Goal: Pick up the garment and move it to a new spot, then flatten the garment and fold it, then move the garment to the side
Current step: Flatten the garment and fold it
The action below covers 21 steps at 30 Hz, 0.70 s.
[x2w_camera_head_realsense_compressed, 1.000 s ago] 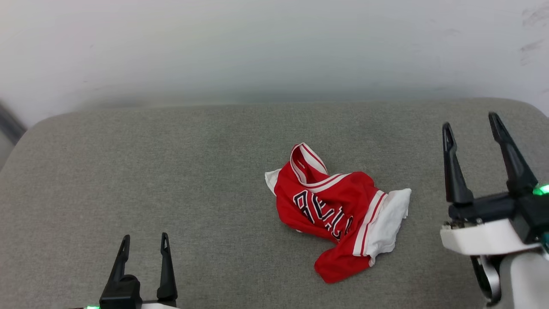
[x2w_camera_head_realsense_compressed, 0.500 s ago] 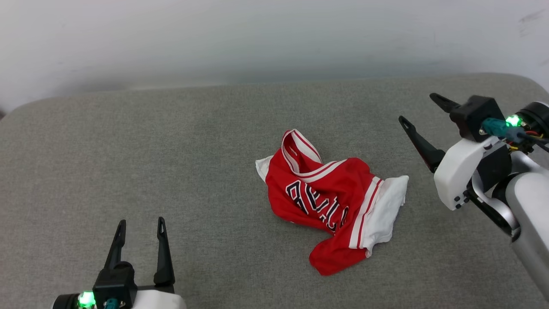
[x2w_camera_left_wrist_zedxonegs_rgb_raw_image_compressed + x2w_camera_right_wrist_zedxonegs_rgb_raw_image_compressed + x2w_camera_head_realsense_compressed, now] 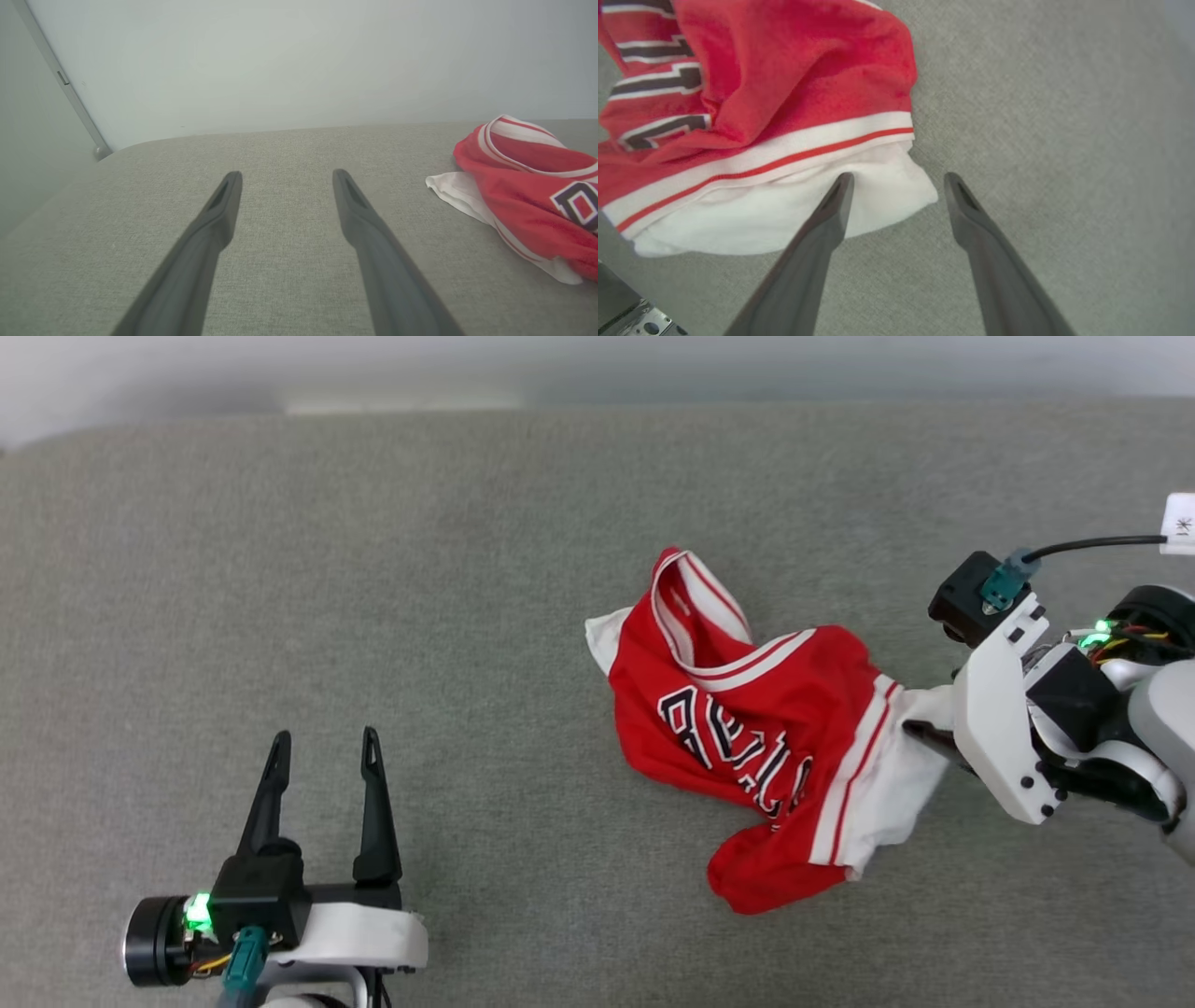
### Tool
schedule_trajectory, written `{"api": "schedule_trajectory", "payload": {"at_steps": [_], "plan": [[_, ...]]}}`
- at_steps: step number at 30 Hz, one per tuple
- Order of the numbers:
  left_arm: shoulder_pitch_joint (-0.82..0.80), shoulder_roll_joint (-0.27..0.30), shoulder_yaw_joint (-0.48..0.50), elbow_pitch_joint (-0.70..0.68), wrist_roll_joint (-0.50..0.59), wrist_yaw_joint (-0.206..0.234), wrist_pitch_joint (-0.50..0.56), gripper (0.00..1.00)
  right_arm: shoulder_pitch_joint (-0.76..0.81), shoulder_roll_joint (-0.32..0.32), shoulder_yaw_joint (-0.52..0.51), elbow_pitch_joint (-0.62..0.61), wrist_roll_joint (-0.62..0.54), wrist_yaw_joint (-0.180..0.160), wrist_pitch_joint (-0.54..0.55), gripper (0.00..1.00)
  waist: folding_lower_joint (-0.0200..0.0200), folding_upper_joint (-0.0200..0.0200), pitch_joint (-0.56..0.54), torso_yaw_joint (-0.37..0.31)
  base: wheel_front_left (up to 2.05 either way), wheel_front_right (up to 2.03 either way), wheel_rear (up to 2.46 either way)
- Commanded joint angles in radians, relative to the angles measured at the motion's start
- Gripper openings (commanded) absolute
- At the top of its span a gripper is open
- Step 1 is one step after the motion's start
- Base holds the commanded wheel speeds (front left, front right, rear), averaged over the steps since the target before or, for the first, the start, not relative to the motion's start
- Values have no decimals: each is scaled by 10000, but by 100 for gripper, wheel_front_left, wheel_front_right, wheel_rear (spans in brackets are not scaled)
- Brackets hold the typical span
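A: Head view?
B: Your garment (image 3: 747, 747) lies crumpled on the grey padded surface (image 3: 373, 569); left end effector (image 3: 324, 737) jaws spread, well apart from it.
A: Wrist views?
B: Left, spread, empty. Right end effector (image 3: 899, 179) spread astride the garment's white edge.

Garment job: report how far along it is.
Done: nothing; the garment lies crumpled on the grey cushion. In hand: the open right tool straddles a corner of the white sleeve, no grip yet; the open left tool sits apart from the cloth. Left: grasp, move, flatten, fold, set aside.
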Motion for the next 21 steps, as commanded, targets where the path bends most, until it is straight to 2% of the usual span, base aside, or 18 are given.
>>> {"api": "schedule_trajectory", "payload": {"at_steps": [1, 7, 12, 13, 14, 21], "plan": [[-202, -5, -7, -30, 7, -26, -27, 100, -186, 156, 170, 253, 287, -7, 113, 100, -1, 0, 445, 307, 0, 0, 0], [-518, -51, -64, 35, -2, -59, -27, 100, 6, 367, 1501, 1044, 750, -4, 308, 100, -1, 0, 814, 573, 0, 0, 0], [-539, -72, -5, 116, 17, -8, -27, 100, 368, 365, 2636, 1328, 990, 19, 153, 100, -1, 0, 686, 488, 0, 0, 0], [-526, -75, -6, 131, 17, 0, -27, 100, 282, 348, 2675, 1308, 1022, 24, -63, 31, -1, 0, 620, 439, 0, 0, 0], [-505, -82, -10, 152, 12, 8, -27, 100, 158, 321, 2666, 1298, 1009, 22, -313, 0, -1, 0, 539, 391, 0, 0, 0], [-227, -87, 71, 216, 10, 5, -27, 100, -542, -671, 2348, 1016, 1091, -8, -1693, 0, -1, 0, -148, 39, 0, 0, 0]]}}
